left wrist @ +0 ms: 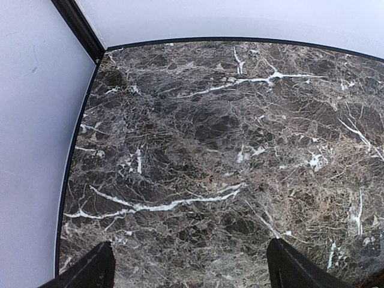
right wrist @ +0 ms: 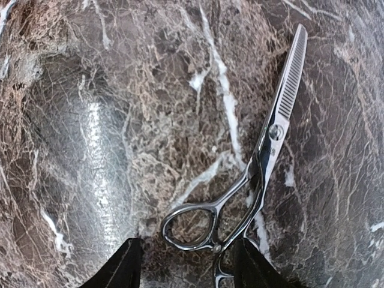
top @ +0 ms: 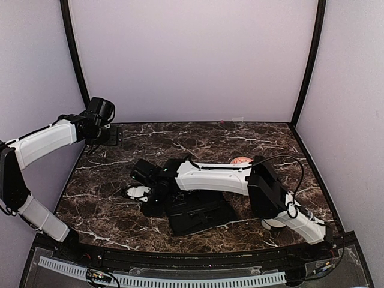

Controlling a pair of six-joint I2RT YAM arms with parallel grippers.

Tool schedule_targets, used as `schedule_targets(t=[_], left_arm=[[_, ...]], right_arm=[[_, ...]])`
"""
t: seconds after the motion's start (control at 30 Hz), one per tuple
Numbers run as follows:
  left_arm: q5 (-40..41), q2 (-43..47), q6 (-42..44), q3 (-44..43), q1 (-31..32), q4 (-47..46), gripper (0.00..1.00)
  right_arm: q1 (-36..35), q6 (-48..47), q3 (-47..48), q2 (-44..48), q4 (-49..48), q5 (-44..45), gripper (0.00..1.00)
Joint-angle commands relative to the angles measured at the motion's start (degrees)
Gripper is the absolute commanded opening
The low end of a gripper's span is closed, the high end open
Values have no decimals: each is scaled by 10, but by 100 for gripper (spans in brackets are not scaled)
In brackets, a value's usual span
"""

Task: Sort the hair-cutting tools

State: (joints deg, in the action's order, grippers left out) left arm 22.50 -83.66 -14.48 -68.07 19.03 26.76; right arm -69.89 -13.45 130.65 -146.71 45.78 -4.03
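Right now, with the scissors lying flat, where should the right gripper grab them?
Take the scissors by the handle loop, coming straight down from above. They lie flat on the table with blades closed and pointing away, so the thin blade probably gives little to pinch, while the loop sits between the right gripper's open fingers.

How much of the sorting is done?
Nothing looks sorted yet; the black case is too dark to check. In hand: the right gripper sits over the silver scissors, jaws open around the handle loop, not pinching. The left gripper hovers open, empty. Left: lifting the scissors and placing them.
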Motion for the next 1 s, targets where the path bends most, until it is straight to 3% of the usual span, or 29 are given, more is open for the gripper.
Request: schedule_targets(t=[0.0,0.37,0.97], left_arm=[[-5,23,9,7,1,-2,90],[-19,20,6,7,1,-2,90],[-33,17,7,6,1,-1,89]], right_arm=[[-11,-6,-7,24,-38,34,55],[-16,3,23,11,-45,-9,56],[-9,19,22,-32,-47,2,44]])
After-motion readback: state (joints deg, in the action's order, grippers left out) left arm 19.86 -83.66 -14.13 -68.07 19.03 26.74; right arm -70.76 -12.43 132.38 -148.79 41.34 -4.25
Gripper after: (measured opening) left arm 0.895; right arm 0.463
